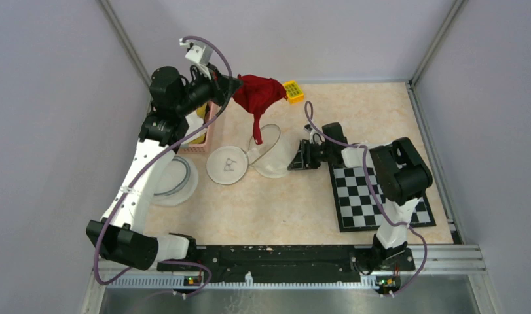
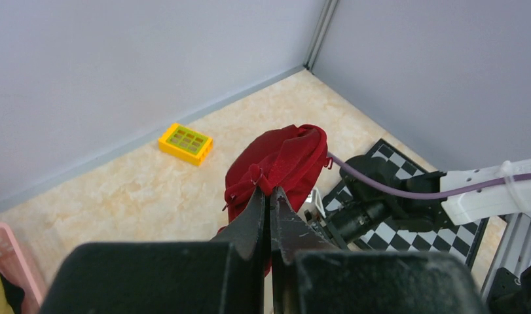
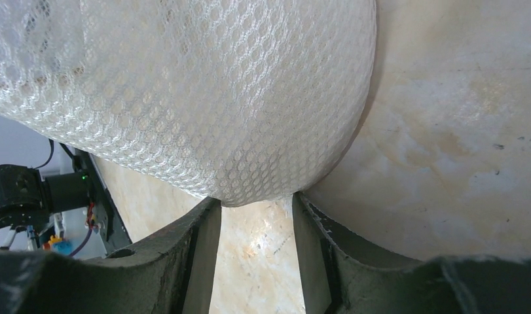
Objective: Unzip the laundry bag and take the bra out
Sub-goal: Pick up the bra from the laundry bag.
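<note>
Left tool (image 1: 233, 88) (image 2: 270, 196) is clamped tight on the red bra (image 1: 259, 91) (image 2: 282, 160), fingers pressed together with a bunch of the fabric pinched right at the tips. The bra is bunched up straight out in front of that tool and hanging clear of the bench (image 1: 282, 209), with one strap dangling down below it towards the laundry bag (image 1: 272, 157) (image 3: 203, 98). Right tool (image 1: 295, 160) (image 3: 253, 203) is down low on the bench with its fingers apart, and you can see bare bench through the gap between them. The white mesh bag sits directly ahead of that tool, its rounded edge poking right up to the fingertips; can't tell for sure if the mesh is actually touching them. Other stuff: a little yellow block (image 1: 292, 91) (image 2: 185, 143) lies on the bench past the bra from the left tool, near the back wall. A pink basket (image 1: 207, 131) is just beneath and behind the left tool, a round white disc (image 1: 227, 165) lies just on the far side of the bag from the right tool, and a checkerboard (image 1: 374, 196) (image 2: 406, 229) lies behind the right tool under its arm.
</note>
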`<state>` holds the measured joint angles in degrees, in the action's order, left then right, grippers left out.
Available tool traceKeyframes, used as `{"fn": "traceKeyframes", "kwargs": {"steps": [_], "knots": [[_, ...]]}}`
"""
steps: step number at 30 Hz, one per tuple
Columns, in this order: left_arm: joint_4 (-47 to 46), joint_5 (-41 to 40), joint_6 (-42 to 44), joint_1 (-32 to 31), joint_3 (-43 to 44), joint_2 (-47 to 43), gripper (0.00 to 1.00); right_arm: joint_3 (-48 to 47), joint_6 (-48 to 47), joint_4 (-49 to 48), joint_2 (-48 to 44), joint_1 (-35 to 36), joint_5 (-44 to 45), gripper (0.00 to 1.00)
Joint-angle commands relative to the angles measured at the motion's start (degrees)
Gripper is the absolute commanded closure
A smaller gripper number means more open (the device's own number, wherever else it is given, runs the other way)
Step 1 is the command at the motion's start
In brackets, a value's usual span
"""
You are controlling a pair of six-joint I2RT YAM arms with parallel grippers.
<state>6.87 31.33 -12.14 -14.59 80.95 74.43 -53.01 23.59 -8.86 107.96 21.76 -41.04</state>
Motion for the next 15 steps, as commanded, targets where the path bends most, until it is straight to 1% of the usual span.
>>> {"fn": "traceKeyframes", "kwargs": {"steps": [1, 6, 9, 12, 15], "knots": [[-4.1, 2.9, -1.4, 0.4, 6.9, 0.2, 1.0, 0.3, -3.5, 4.2, -0.4, -0.1, 6.7, 0.54], [-4.0, 3.3, -1.6, 0.5, 10.0, 0.0, 1.0, 0.2, -3.7, 4.4, -1.6, -0.1, 5.3, 0.54], [-3.9, 3.7, -2.3, 0.5, 9.8, -0.8, 1.0, -1.9, -4.6, 6.9, -3.8, -0.1, 3.8, 0.54], [-4.0, 4.0, -3.2, 0.5, 9.3, -1.5, 1.0, -4.5, -5.9, 10.2, -8.4, -0.1, 2.3, 0.54], [-4.0, 4.6, -4.2, 0.5, 9.0, -1.7, 1.0, -6.7, -7.6, 13.6, -14.1, -0.1, 0.6, 0.51]]}}
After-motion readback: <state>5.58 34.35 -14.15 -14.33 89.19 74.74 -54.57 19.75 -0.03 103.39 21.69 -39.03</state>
